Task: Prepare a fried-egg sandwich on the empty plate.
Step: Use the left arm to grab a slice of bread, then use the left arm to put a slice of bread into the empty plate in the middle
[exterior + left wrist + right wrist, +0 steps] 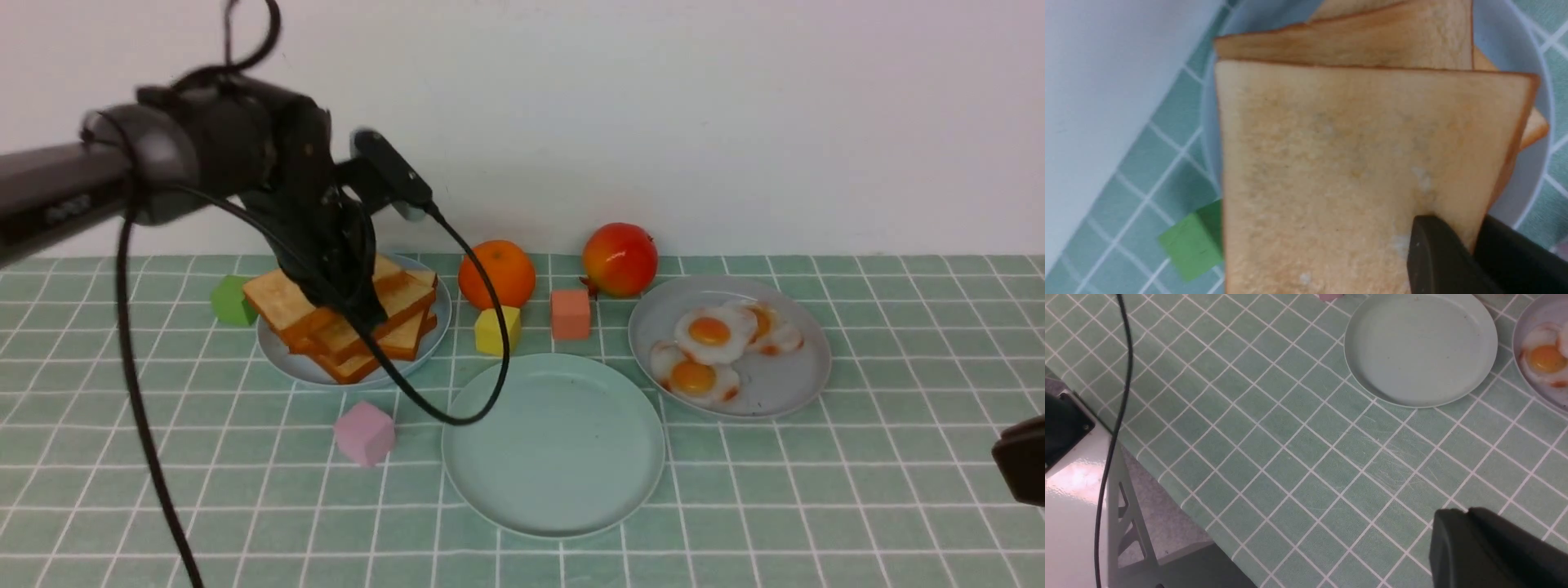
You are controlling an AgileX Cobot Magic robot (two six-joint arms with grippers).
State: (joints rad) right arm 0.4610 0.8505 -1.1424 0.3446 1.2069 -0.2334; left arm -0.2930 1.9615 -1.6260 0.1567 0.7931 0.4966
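The mint-green plate (553, 445) sits bare at the table's centre front and also shows in the right wrist view (1421, 347). Several toast slices (400, 327) are stacked on a blue-grey plate (294, 367) at the left. My left gripper (359, 306) is down on the stack, shut on the edge of the top toast slice (1351, 163), with one finger above and one below (1470, 234). Three fried eggs (709, 331) lie on the right blue-grey plate (775, 392). My right gripper (1468, 512) is shut and empty, low at the front right. No assembled sandwich is in view.
An orange (496, 273) and a red fruit (619, 258) stand behind the plates. Small blocks lie around: green (231, 300), yellow (497, 330), salmon (570, 314) and pink (364, 433). The left arm's cable (457, 416) hangs over the mint plate's rim.
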